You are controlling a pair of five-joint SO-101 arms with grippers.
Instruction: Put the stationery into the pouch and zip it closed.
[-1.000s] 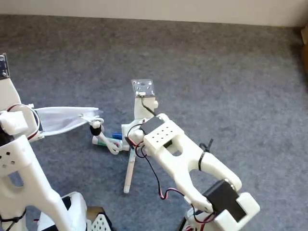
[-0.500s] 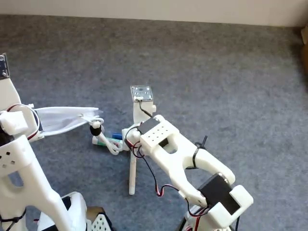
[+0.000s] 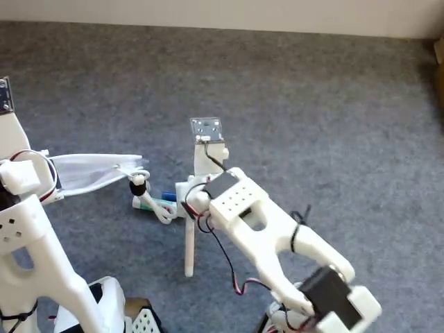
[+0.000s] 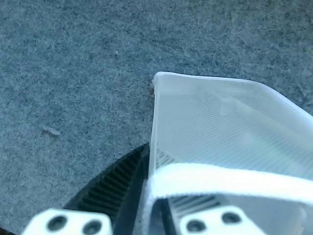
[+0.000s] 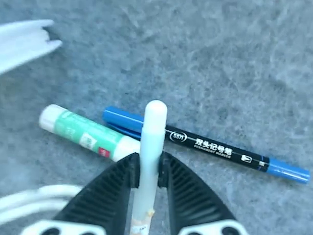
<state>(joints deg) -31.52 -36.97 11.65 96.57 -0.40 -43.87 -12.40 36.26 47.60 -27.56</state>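
Note:
My left gripper (image 3: 50,179) is shut on one end of the white mesh pouch (image 3: 90,172), which stretches toward the table's middle; up close the pouch (image 4: 220,127) sits between the fingers of that gripper (image 4: 151,188). My right gripper (image 5: 149,164) is shut on a white pen (image 5: 150,142), held just above a green glue stick (image 5: 85,134) and a blue-capped black marker (image 5: 210,147) lying on the carpet. From above, the white pen (image 3: 188,246) hangs from the right gripper (image 3: 189,208), next to the glue stick (image 3: 148,203) and marker (image 3: 168,196).
The pouch's zipper pull, a black bead (image 3: 137,183) on a white cord loop (image 3: 163,211), hangs at its open end near the glue stick. Grey carpet (image 3: 333,125) covers the table. The left arm's base (image 3: 41,277) fills the near left corner.
The right arm shifted slightly forth and back, and the white pen's free end swung a little to the right. The left arm and pouch stayed still.

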